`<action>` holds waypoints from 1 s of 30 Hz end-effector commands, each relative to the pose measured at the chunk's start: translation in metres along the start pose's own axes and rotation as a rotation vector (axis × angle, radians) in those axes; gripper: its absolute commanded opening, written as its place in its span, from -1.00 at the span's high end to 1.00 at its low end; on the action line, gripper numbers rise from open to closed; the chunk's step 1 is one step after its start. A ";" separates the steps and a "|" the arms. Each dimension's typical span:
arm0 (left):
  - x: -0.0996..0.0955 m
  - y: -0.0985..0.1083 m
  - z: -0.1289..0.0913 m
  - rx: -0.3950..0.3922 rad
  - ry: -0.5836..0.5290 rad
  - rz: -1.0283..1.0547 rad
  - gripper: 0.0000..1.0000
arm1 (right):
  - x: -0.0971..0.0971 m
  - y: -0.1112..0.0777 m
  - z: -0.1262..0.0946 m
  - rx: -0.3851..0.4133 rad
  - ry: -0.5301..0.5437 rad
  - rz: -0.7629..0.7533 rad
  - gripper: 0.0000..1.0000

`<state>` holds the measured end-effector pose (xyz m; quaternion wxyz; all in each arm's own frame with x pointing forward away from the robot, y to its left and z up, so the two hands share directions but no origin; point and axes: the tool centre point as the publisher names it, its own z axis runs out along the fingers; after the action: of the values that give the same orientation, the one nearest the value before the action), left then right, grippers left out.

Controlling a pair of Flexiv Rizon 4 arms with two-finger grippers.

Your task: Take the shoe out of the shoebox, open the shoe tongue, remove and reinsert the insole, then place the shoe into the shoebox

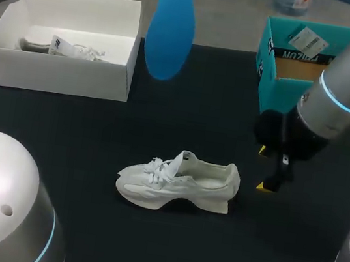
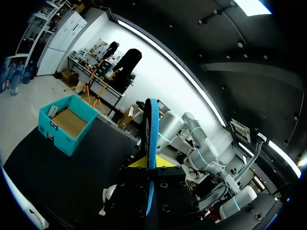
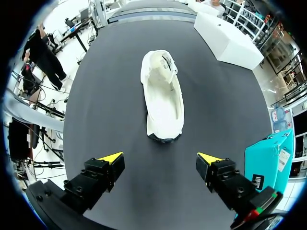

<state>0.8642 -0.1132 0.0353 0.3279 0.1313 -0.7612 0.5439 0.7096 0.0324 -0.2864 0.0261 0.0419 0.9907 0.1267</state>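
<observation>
You have the shoe (image 1: 177, 181) out of the shoebox (image 1: 58, 77) and lying just ahead of your empty, wide-open right gripper (image 3: 160, 158), with its insole (image 1: 170, 28) clamped in your left gripper (image 2: 151, 167), so reinserting and boxing remain.

Left hand (image 2: 151, 167) closed on the blue insole (image 2: 152, 134), which is seen edge-on and stands straight out between the yellow tips. An open teal box (image 2: 67, 125) sits on the dark desk (image 2: 57, 175), well off to one side. Part of the white shoe (image 2: 109, 197) shows just beside the hand.
</observation>
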 end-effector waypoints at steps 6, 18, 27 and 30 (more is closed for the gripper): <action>0.000 0.000 0.000 0.000 0.000 0.001 1.00 | -0.012 0.018 0.001 0.030 0.005 0.002 -1.00; 0.000 0.000 0.000 0.000 0.000 0.001 1.00 | -0.031 0.058 0.020 0.063 0.042 -0.009 -1.00; 0.000 0.000 0.000 0.000 0.000 0.001 1.00 | -0.030 0.074 0.045 0.037 0.054 0.012 -1.00; 0.000 0.000 0.000 0.000 0.000 0.001 1.00 | -0.029 0.077 0.052 0.037 0.057 0.018 -1.00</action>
<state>0.8643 -0.1131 0.0353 0.3279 0.1313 -0.7612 0.5439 0.7439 0.1068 -0.3045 -0.0024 0.0472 0.9925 0.1131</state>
